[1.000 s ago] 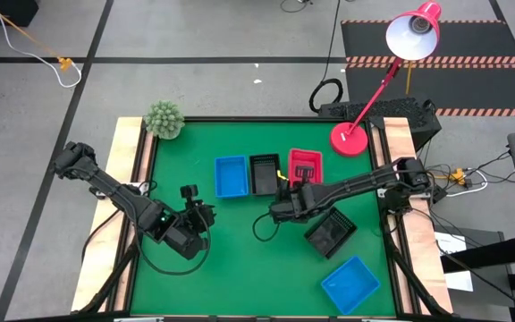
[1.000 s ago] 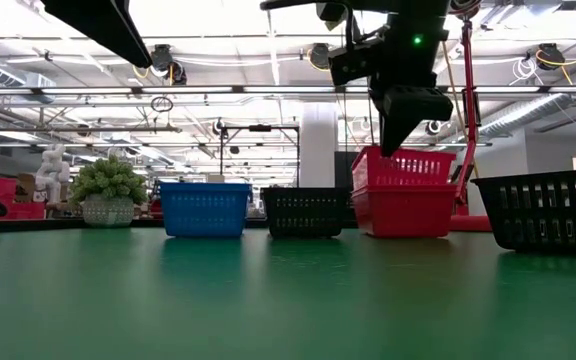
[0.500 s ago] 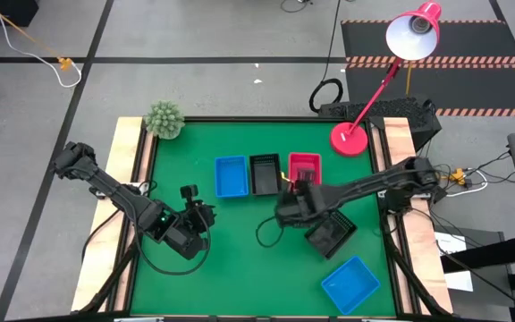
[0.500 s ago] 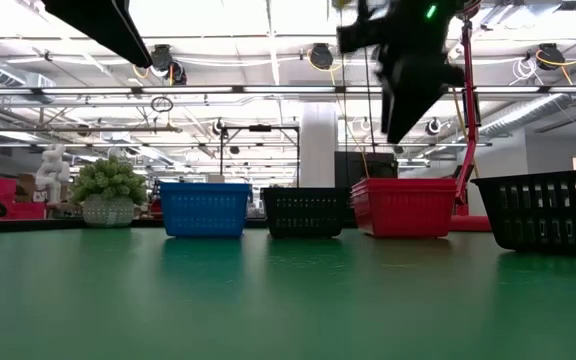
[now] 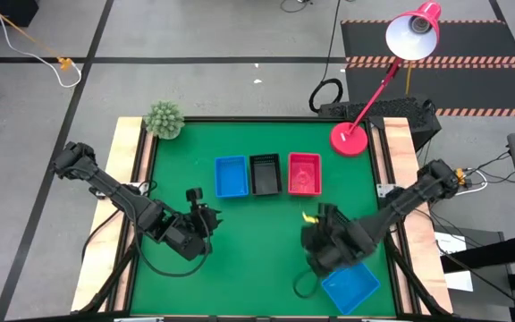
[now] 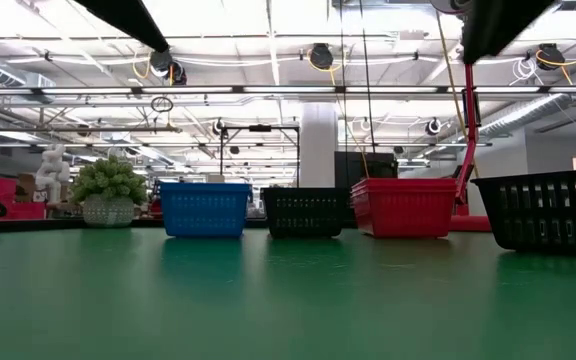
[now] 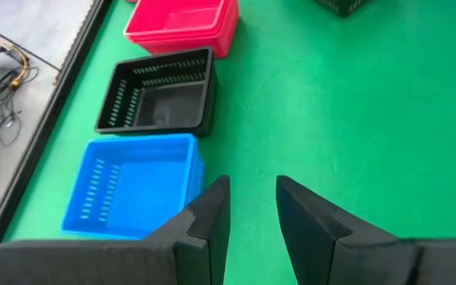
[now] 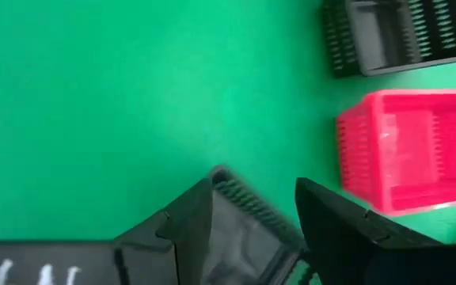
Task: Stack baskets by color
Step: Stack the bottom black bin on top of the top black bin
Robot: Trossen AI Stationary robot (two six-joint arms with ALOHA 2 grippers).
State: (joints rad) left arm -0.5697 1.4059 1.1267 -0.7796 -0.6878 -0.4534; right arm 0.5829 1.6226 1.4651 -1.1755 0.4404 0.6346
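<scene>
right gripper (image 8: 248,214) hangs with fingers parted, empty, above a loose black basket (image 8: 244,237); left gripper (image 7: 252,214) slightly parted, empty.

Green table (image 5: 240,241): blue basket (image 5: 231,176), black basket (image 5: 265,173), red basket (image 5: 304,173) in row; second blue basket (image 5: 354,288) near front.

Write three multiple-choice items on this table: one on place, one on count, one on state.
1. Which basket stands middle in the row of three? A blue B black C red
2. Blue baskets seen from above? A one B two C three
3. The left claw is: A open, empty B shut on red C shut on blue
1 B: the black basket sits between the blue basket and the red basket.
2 B: a second blue basket lies beside the right claw.
3 A: the left claw shows bare table between its fingers.
</scene>
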